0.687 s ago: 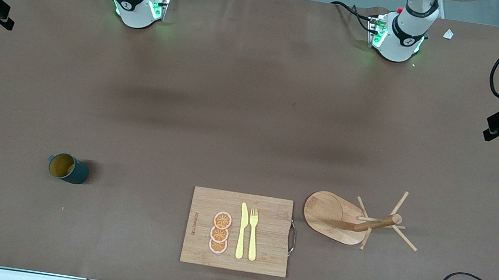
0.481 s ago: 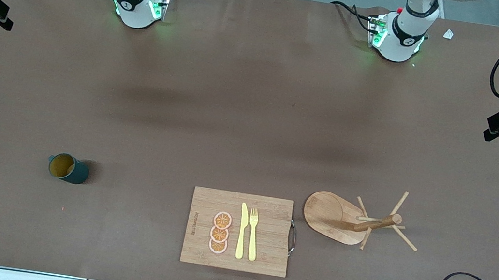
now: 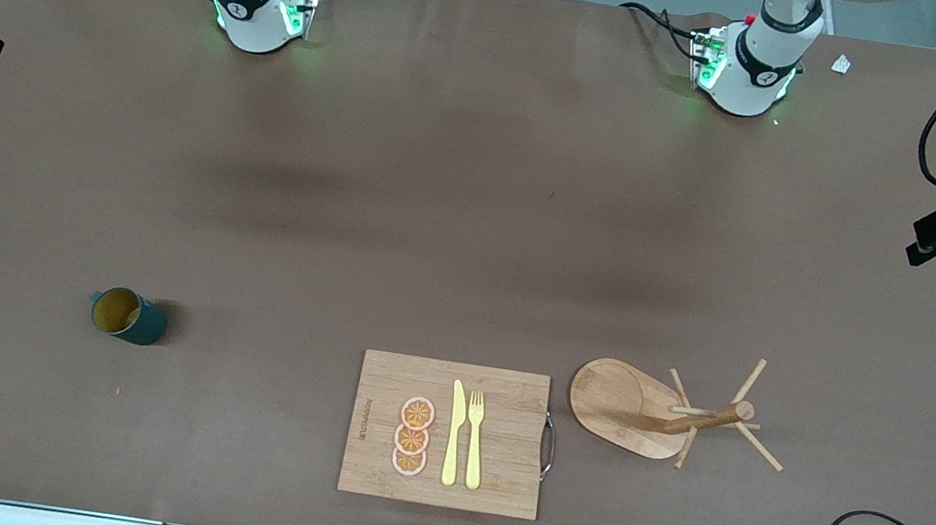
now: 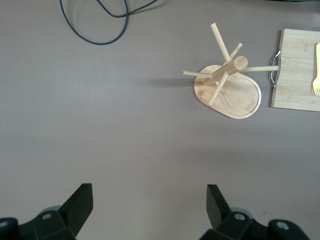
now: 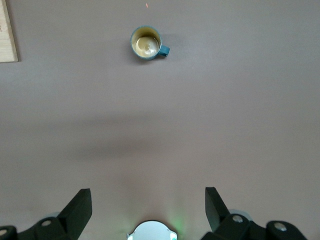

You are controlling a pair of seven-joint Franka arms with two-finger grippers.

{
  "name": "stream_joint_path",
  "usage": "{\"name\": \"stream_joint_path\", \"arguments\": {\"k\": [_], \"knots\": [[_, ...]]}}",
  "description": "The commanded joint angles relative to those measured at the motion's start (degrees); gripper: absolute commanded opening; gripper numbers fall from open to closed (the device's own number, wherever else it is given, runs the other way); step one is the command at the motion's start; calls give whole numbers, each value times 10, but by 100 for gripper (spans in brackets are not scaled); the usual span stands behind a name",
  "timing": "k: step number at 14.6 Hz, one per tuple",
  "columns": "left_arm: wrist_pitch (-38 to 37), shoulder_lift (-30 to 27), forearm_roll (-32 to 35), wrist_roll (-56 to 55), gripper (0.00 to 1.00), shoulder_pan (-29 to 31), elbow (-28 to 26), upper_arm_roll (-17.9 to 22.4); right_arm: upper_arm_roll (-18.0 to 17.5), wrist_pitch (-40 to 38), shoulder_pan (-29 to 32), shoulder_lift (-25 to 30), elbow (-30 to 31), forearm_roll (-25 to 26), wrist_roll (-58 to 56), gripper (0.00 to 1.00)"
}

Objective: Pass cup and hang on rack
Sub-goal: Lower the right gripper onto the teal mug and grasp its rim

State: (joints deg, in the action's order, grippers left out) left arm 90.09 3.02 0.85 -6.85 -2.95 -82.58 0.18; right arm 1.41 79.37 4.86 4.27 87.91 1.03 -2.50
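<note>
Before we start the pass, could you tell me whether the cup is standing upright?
Upright: the cup shows its round open mouth from above and stands apart on the table.

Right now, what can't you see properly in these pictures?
- Front view: both arms run off the top edge above their bases.
- Front view: the writing on the cutting board is too small to read.
- Right wrist view: something pale lies in the cup, too small to identify.

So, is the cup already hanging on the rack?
No, the cup stands on the table, toward the right arm's end, apart from the rack.
</note>
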Motion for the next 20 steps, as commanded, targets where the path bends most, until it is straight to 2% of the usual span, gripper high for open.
{"name": "stream_joint_path", "arguments": {"k": [1,6,11,15,18,20], "knots": [[-2,5,-6,-2,100,0,13,2,-7,16,21,-38,-6,-7,0,100],[-2,4,-6,-2,100,-1,13,1,-8,89,22,-73,8,-11,-34,100],[-6,4,-5,3,100,-1,13,1,-10,194,16,-130,37,-45,-43,100],[-26,3,-4,6,100,-3,12,0,-11,322,2,-234,25,-46,-44,100],[-40,2,-5,10,100,-1,10,0,-10,355,10,-327,-5,-37,-52,100],[-41,2,-5,17,100,0,10,0,-8,355,16,-386,-67,-38,-71,100]]}}
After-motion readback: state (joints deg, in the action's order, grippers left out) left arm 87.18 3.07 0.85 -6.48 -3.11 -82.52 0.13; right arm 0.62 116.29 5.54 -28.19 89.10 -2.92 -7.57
